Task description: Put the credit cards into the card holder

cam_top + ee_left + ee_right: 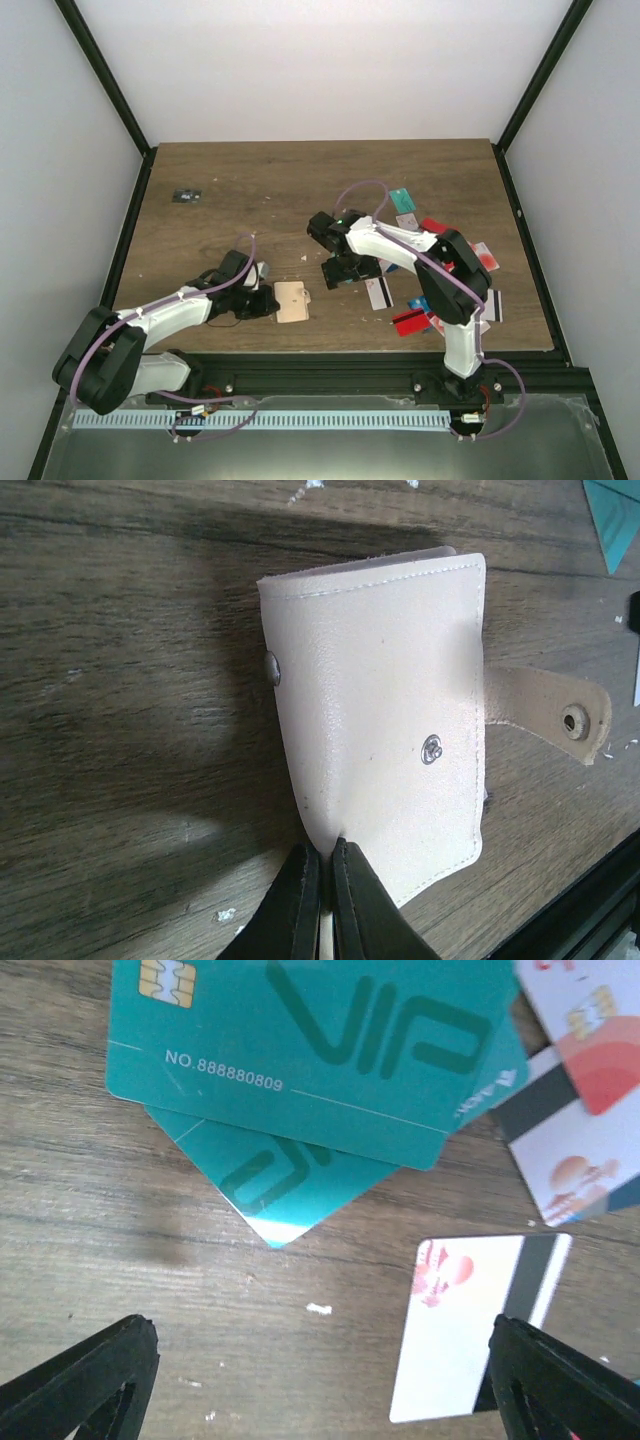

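two teal credit cards (300, 1050) and white striped card (470, 1325) flat on table (250, 190) beneath right gripper (322, 1338), jaws released wide | left gripper (321, 852) clenched on card holder (380, 720) edge, holder folded, near table front

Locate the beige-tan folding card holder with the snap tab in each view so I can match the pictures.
Top external: the beige-tan folding card holder lies left of centre, near the front edge of the wooden table.
Left wrist: the card holder fills the frame's middle.
Right wrist: not in it.
Shared landmark: the left gripper, pinching the holder's edge in both those views.
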You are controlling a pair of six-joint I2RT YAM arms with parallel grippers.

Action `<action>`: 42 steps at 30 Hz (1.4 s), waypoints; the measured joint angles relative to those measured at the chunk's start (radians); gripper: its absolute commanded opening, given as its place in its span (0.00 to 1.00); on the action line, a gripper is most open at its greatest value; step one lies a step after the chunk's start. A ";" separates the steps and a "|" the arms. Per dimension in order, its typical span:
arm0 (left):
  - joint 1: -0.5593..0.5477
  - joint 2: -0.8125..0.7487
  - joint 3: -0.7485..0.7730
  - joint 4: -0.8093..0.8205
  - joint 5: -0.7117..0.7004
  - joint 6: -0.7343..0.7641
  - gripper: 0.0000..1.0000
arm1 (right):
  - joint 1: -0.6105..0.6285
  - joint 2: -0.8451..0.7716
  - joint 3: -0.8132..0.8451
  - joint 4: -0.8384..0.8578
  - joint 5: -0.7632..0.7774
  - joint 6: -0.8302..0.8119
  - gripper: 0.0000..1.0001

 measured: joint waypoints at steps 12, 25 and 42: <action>0.000 0.003 0.001 -0.013 0.002 0.023 0.04 | -0.011 -0.216 -0.035 0.070 -0.156 -0.019 0.90; 0.000 0.013 0.003 -0.013 0.013 0.034 0.04 | 0.052 -0.078 0.018 0.205 -0.379 0.016 0.86; 0.000 0.012 0.004 -0.014 0.013 0.031 0.04 | 0.146 0.087 0.076 0.104 -0.256 0.074 0.60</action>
